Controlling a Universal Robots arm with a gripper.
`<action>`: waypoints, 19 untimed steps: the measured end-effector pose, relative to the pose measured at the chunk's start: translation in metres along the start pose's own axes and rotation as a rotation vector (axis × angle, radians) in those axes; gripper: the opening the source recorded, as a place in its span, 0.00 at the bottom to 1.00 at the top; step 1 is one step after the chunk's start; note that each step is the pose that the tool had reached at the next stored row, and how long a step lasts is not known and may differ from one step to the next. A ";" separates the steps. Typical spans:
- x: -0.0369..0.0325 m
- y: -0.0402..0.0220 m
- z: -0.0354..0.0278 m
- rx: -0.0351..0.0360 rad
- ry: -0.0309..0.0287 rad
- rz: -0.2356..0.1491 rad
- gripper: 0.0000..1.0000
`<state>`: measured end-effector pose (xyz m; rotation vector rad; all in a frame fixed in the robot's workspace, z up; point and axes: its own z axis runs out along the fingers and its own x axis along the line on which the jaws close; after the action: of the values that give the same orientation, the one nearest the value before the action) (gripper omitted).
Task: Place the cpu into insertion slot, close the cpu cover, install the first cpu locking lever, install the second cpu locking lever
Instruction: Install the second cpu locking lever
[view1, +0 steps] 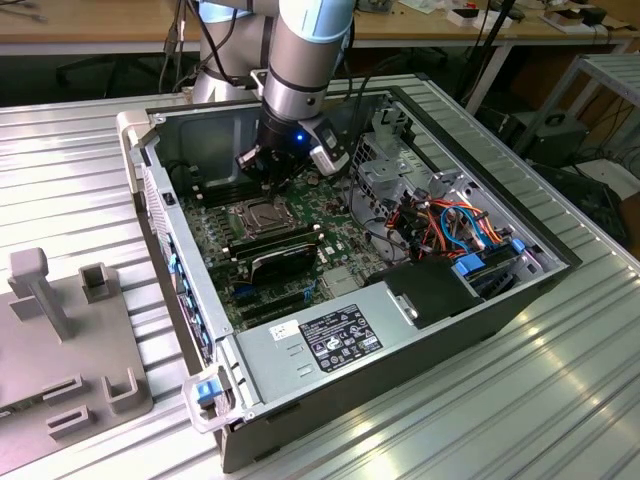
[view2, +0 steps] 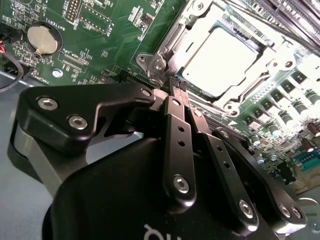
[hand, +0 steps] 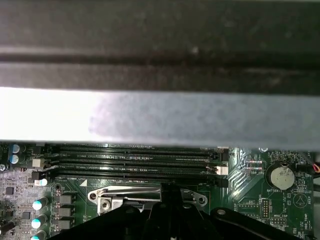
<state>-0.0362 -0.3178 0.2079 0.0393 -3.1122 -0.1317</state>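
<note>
Hovering inside the open black computer case (view1: 480, 300) on the ribbed metal bench (view1: 80, 170), my black gripper (view2: 179, 86) has its jaws pressed together on nothing, tips just beside the socket corner. The silver-grey square cpu (view2: 225, 59) lies in the metal-rimmed insertion slot (view1: 255, 215), with the thin silvery cpu cover (view2: 172, 42) frame down around it.

Glare washes out the cpu (view2: 227, 60) top in the second wrist view; the hand (hand: 170, 192) hides the cpu cover's (hand: 127, 192) lower part.
</note>
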 end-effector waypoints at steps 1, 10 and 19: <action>0.0000 0.0000 -0.0002 0.0000 0.0001 0.000 0.11; 0.0002 -0.0012 -0.0076 0.0002 0.0000 0.000 0.11; 0.0007 -0.0169 -0.0138 0.0069 0.0002 0.000 0.11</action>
<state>-0.0362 -0.3358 0.2203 0.0393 -3.1125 -0.1210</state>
